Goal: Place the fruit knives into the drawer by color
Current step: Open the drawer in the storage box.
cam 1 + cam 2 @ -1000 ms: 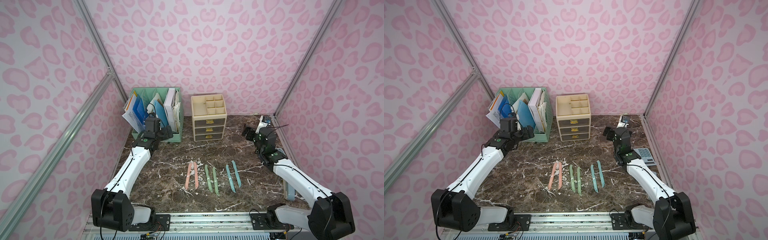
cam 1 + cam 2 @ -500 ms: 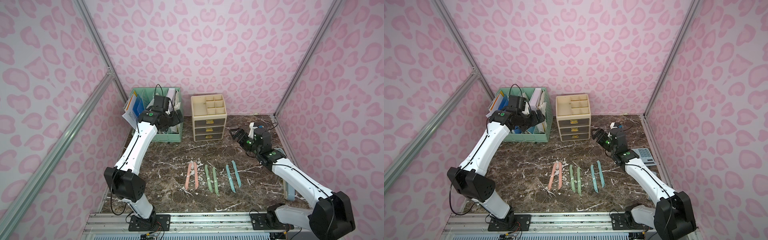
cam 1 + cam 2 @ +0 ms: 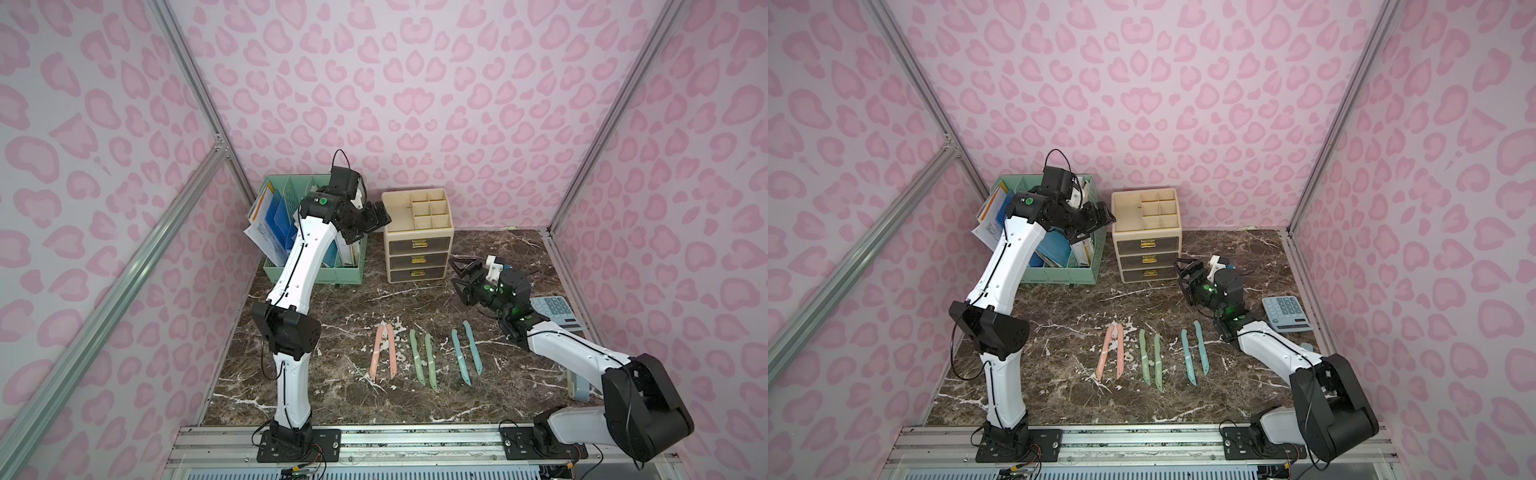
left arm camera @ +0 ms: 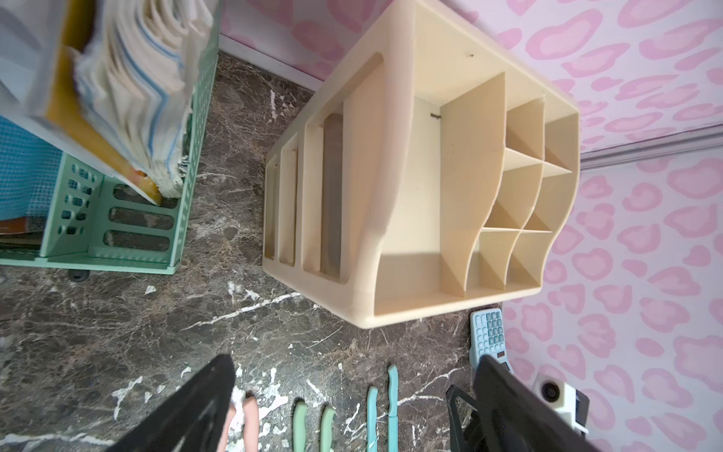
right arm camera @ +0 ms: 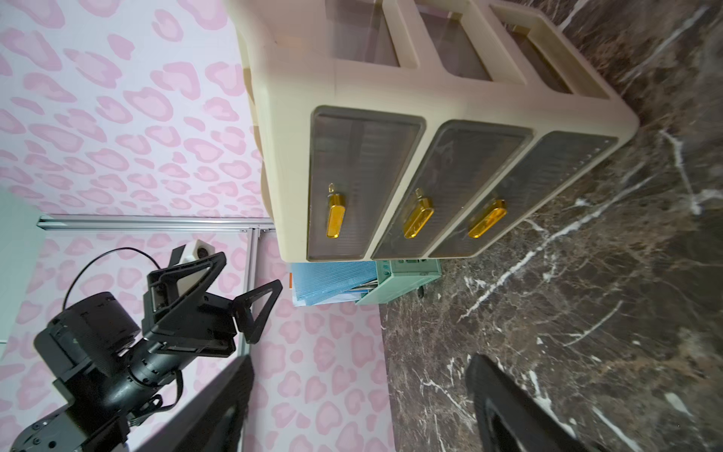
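Cream drawer unit stood shut beside a green file basket; my left gripper and right gripper flanked it, spread empty.

light: bright, even | shadows: soft, faint | wrist views: edges bowed, papers motion-blurred

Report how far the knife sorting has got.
Done: nothing; all three drawers of the drawer unit are shut. In hand: nothing; the left gripper and right gripper are open and empty, near the unit. To do: the pink knives, green knives and teal knives all lie on the table.
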